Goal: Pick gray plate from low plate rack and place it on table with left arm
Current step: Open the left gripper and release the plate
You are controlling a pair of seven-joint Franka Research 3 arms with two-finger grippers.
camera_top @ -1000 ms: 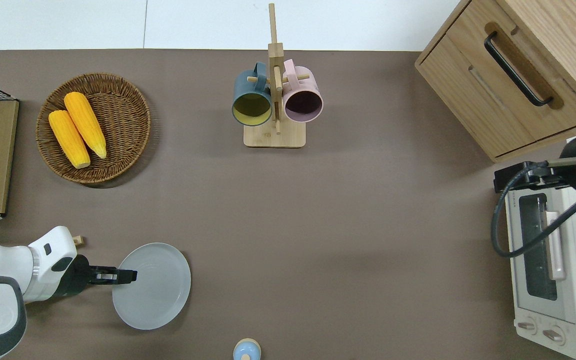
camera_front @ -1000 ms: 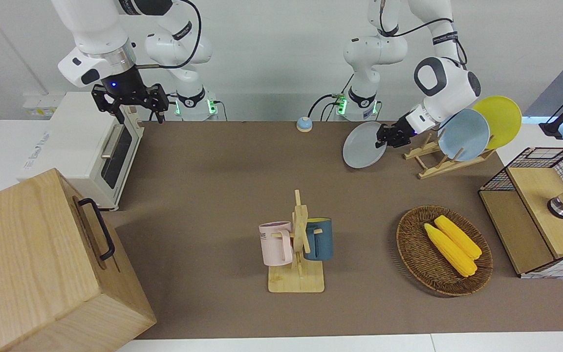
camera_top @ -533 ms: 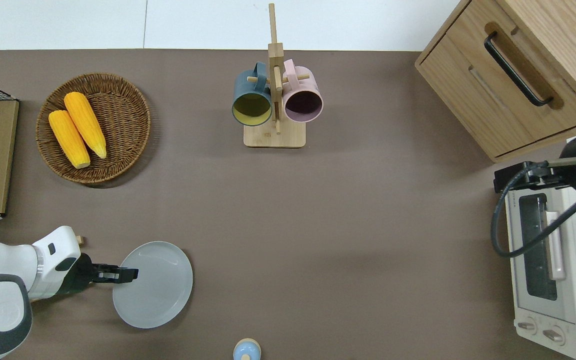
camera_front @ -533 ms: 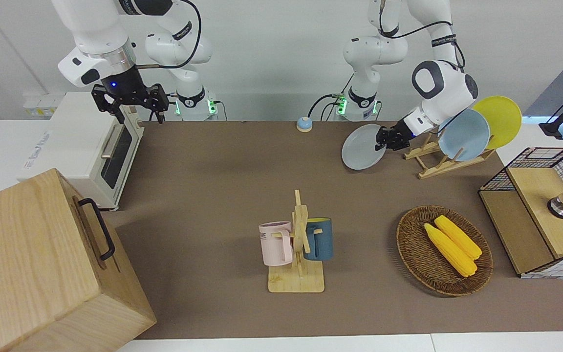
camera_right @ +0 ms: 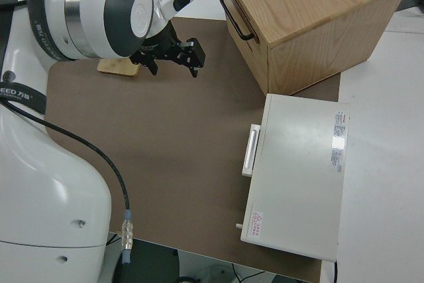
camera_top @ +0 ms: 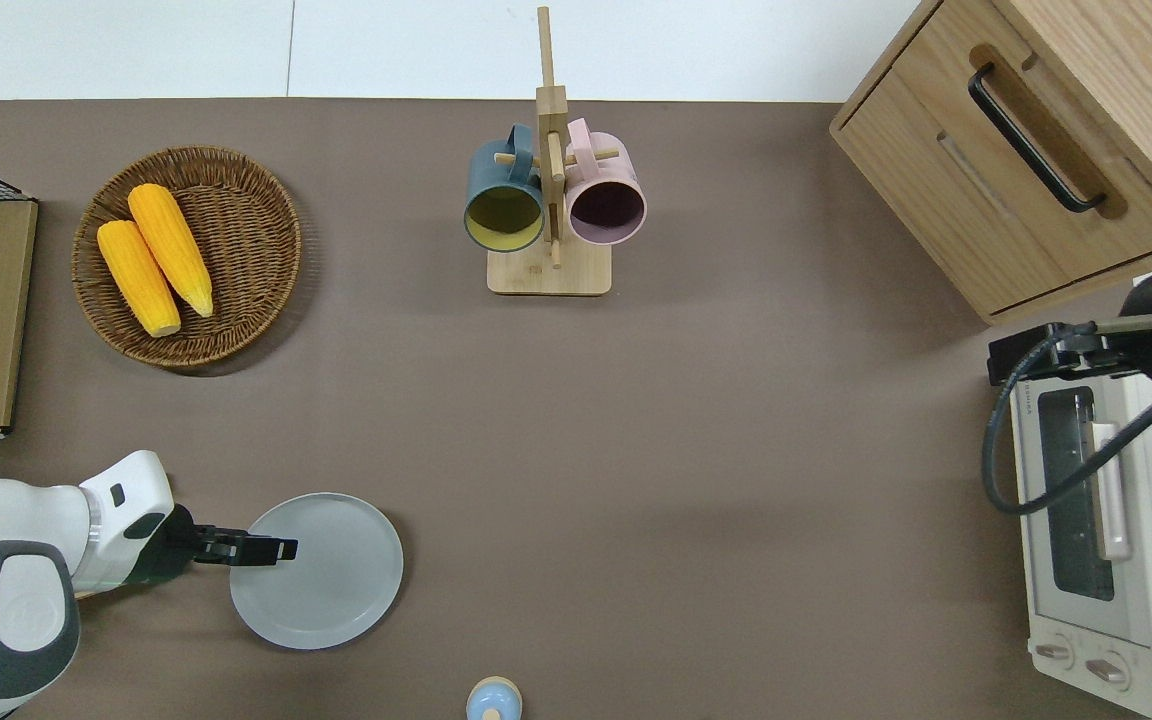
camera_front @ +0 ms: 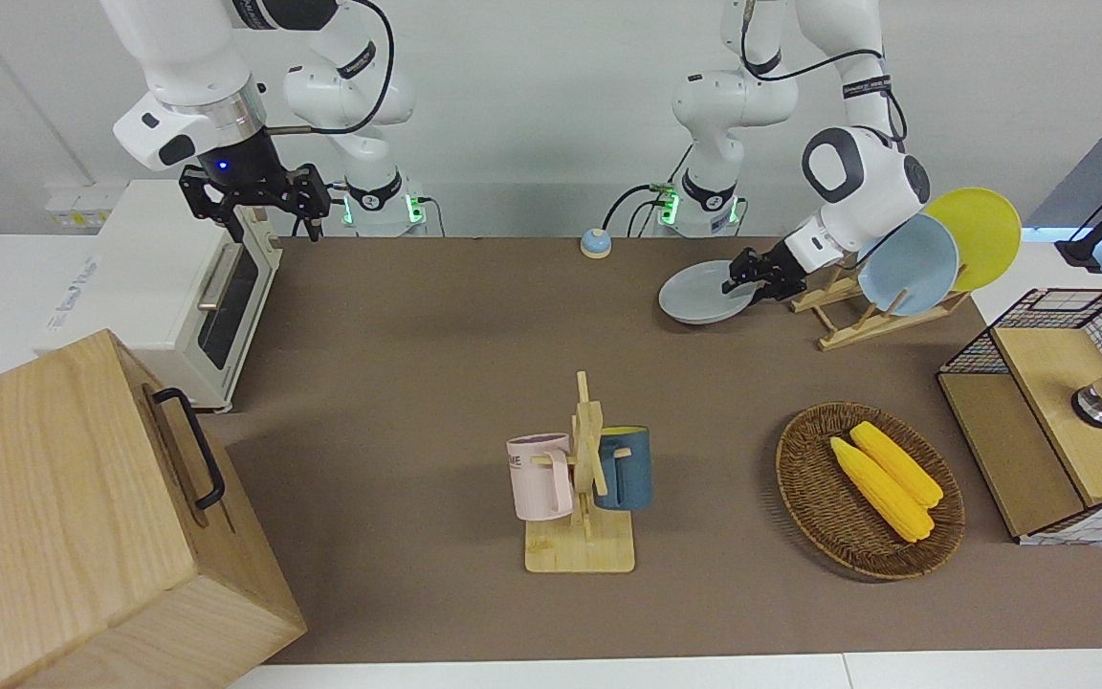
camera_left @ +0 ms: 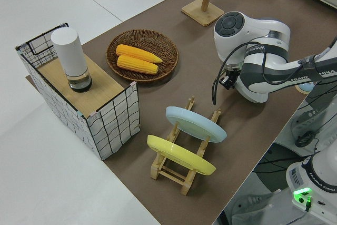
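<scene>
Left tool (camera_top: pixel 271 548) letting go of gray plate (camera_top: pixel 326 580) rim.

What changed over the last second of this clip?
The left gripper, now letting go of the gray plate, tipped it from steeply tilted toward flat and carried it lower over the table, slightly farther from the low plate rack. The blue plate, yellow plate and parked right arm stayed put.

A: Where's the gray plate (camera_front: pixel 701 293)?
B: Out of the rack (camera_front: pixel 852 311), nearly flat, on the table (camera_front: pixel 436 383), rim being released by the left gripper (camera_front: pixel 750 281).
A: The rack?
B: Holds 2 plates.
</scene>
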